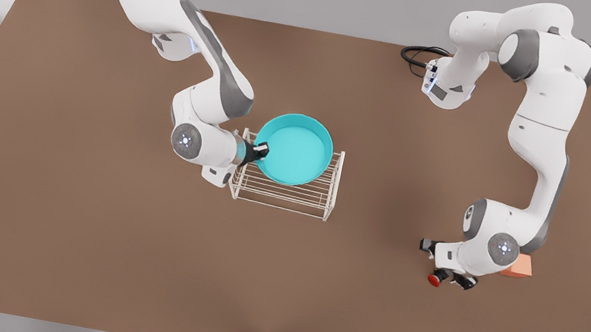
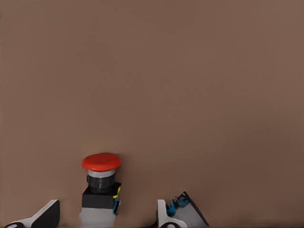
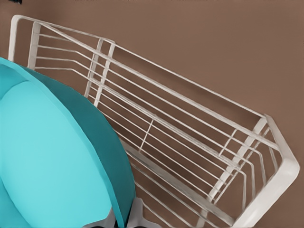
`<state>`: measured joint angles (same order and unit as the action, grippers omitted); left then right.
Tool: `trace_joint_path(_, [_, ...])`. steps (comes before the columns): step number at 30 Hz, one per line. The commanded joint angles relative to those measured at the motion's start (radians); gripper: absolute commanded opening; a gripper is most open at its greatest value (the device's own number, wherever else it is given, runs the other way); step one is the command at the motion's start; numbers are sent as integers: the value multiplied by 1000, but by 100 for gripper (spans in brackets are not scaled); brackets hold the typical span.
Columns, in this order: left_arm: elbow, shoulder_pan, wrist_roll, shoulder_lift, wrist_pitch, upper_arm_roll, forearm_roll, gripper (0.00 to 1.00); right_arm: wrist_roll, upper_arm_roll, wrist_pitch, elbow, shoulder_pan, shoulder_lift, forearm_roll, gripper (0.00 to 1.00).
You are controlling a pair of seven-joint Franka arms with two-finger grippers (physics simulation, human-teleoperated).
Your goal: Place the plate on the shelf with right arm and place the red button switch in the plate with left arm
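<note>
1. The right tool (image 1: 257, 152) grips the rim of the round shallow teal plate (image 1: 295, 149), which sits tilted over the small white wire shelf (image 1: 291, 192) near the middle of the brown bench (image 1: 53, 196).
2. The right wrist view shows the plate (image 3: 47, 161) above the shelf's thin bars (image 3: 190, 137).
3. Toward the bench's edge on the front view's right, the left tool (image 1: 451, 277) stands open around the tiny red-capped button switch (image 1: 435, 280).
4. The left wrist view shows the switch (image 2: 100, 183) upright between the spread fingers (image 2: 45, 214).
5. An orange-pink block (image 1: 521, 266) lies just behind that arm.
</note>
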<state>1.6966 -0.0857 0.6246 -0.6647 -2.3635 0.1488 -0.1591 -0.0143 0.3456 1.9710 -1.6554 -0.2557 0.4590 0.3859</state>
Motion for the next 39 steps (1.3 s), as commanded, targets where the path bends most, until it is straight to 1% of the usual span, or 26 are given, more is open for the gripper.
trace_joint_path(1, [5, -3, 242, 2, -98, -14, -23, 100, -230, 0, 57, 0, 0, 0, -4, 15])
trace_joint_path(4, [25, -3, 165, 0, -103, -23, -25, 100, -225, -2, 57, -1, 0, 0, -7, 16])
trace_joint_path(6, [60, -3, 129, 7, -103, -23, -23, 100, -223, -3, 57, -7, 1, 0, -13, 20])
trace_joint_path(7, [68, -3, 119, 7, -103, -25, -23, 100, -225, -3, 58, -7, 1, 0, -13, 53])
trace_joint_path(8, [66, -3, 118, -1, -105, -23, -23, 100, -233, -3, 60, -7, 1, 0, -13, 98])
trace_joint_path(10, [60, -8, 121, -6, -111, -25, -25, 100, -228, -28, 57, -4, 6, -43, -13, 100])
trace_joint_path(12, [58, -19, 132, -16, -140, -25, -25, 100, -156, -66, 40, 19, 82, -198, -13, 100])
trace_joint_path(14, [58, -22, 129, -36, -166, -25, -37, 100, -58, -192, -110, 46, 95, -264, -24, 100])
trace_joint_path(15, [58, -20, 126, -44, -180, -25, -37, 100, 28, -224, -144, 45, 96, -278, -248, 100])
trace_joint_path(17, [57, -20, 127, -52, -198, -25, -37, 100, 172, -324, -181, 36, 112, -275, -470, 100])
trace_joint_path(19, [57, -22, 129, -64, -215, -25, -37, 100, 171, -338, -245, 37, 165, -255, -470, 100])
trace_joint_path(20, [57, -25, 127, -65, -215, -25, -37, 94, 169, -341, -247, 39, 188, -243, -470, 100])
trace_joint_path(21, [57, -26, 127, -67, -217, -25, -37, 90, 168, -341, -247, 39, 197, -238, -472, 100])
trace_joint_path(22, [52, -25, 124, -69, -218, -25, -37, 84, 148, -341, -253, 42, 196, -227, -470, 100])
trace_joint_path(24, [34, -25, 122, -78, -220, -25, -37, 76, 146, -341, -251, 43, 194, -215, -470, 100])
trace_joint_path(25, [28, -25, 121, -78, -220, -25, -37, 69, 152, -341, -253, 43, 196, -214, -470, 100])
trace_joint_path(28, [26, -22, 118, -78, -220, -25, -37, 47, 159, -341, -253, 43, 197, -214, -470, 100])
trace_joint_path(29, [25, -19, 118, -78, -218, -25, -37, 45, 160, -341, -253, 43, 197, -214, -469, 100])
trace_joint_path(31, [-1, -11, 118, -73, -204, -25, -39, 45, 159, -341, -253, 43, 197, -214, -467, 100])
trace_joint_path(32, [-41, -14, 118, -72, -145, -25, -39, 46, 159, -341, -253, 43, 197, -214, -466, 100])
trace_joint_path(33, [-129, -9, 115, -67, -16, -23, -37, 46, 159, -341, -253, 43, 197, -214, -466, 100])
trace_joint_path(35, [-176, 26, -54, -32, 107, -12, -23, 46, 159, -341, -253, 45, 197, -214, -466, 100])
trace_joint_path(36, [-250, 34, -218, -29, 220, 41, -8, 46, 159, -341, -253, 43, 197, -214, -466, 100])
trace_joint_path(37, [-276, 32, -388, -16, 306, 103, 20, 46, 159, -341, -253, 45, 197, -214, -466, 100])
trace_joint_path(38, [-282, 30, -613, 4, 357, 182, 24, 46, 159, -341, -253, 43, 197, -214, -466, 100])
trace_joint_path(39, [-288, 24, -836, 22, 382, 253, 116, 46, 157, -341, -253, 43, 197, -214, -466, 100])
